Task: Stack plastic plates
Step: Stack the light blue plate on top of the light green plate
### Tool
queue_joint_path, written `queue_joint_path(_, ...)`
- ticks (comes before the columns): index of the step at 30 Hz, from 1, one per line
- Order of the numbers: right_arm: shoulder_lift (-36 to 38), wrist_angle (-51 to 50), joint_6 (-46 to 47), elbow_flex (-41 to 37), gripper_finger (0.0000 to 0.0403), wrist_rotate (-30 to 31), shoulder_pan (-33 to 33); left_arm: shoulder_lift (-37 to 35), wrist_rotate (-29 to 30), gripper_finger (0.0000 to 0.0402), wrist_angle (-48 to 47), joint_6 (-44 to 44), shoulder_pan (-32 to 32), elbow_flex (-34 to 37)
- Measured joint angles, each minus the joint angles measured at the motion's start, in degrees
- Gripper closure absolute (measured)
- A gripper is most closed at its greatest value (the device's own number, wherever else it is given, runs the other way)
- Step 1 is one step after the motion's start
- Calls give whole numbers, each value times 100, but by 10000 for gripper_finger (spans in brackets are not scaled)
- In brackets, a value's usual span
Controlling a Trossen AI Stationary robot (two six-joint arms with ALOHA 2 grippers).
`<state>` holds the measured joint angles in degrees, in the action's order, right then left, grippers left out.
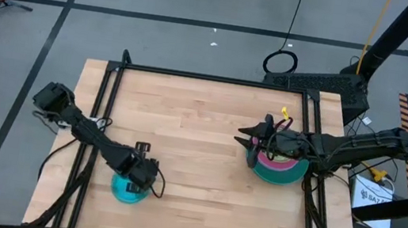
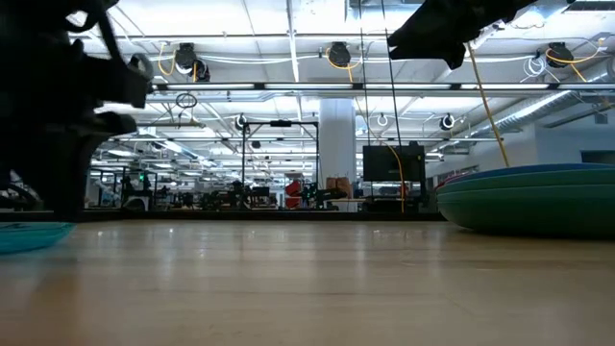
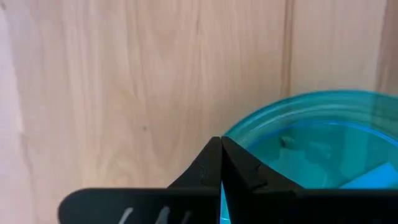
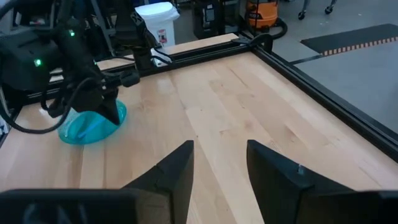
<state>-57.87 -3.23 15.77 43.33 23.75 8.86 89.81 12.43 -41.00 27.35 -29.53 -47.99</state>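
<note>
A small cyan plate (image 1: 127, 191) lies near the table's front left, and my left gripper (image 1: 141, 174) is shut on its rim. The same plate (image 3: 323, 143) shows past the left fingertips in the left wrist view. A stack of plates (image 1: 280, 169) rests on the table at the right, with a green rim outside and magenta and pink inside. In the low view the stack (image 2: 538, 197) shows teal and dark green. My right gripper (image 4: 217, 168) is open, level above the table beside the stack, with nothing between its fingers. My left gripper pinches the cyan plate's rim (image 3: 241, 127) between its two shut fingers, which come steeply from above. In the right wrist view the plate (image 4: 93, 124) looks slightly tilted, the held edge (image 4: 118, 114) higher. Whether the opposite edge rests on the table, I cannot tell.
A black frame (image 1: 217, 78) runs along the table's edges. Bare wood (image 1: 199, 145) spreads between the cyan plate and the stack. The right arm (image 1: 343, 146) reaches in over the stack from the right.
</note>
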Motion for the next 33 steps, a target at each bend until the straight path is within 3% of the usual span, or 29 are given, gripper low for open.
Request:
queue_joint_path(4,-2,-3,-17,0,264,0,0,-232,-81,398,-105,-426,43,-120)
queue_joint_path(10,-2,-10,-39,0,264,0,0,-563,-763,398,-219,-854,60,-122)
queue_joint_path(16,-2,-10,-42,0,264,0,0,-563,-779,398,-293,-916,153,-120)
queue_joint_path(21,-2,-14,-42,0,264,0,0,-563,-465,394,-289,-605,178,-120)
queue_joint_path(27,-2,-12,-42,0,264,3,0,-563,-474,357,-572,-310,178,-120)
queue_joint_path(33,-2,-14,-42,0,264,7,0,-563,-469,286,-721,-169,183,-120)
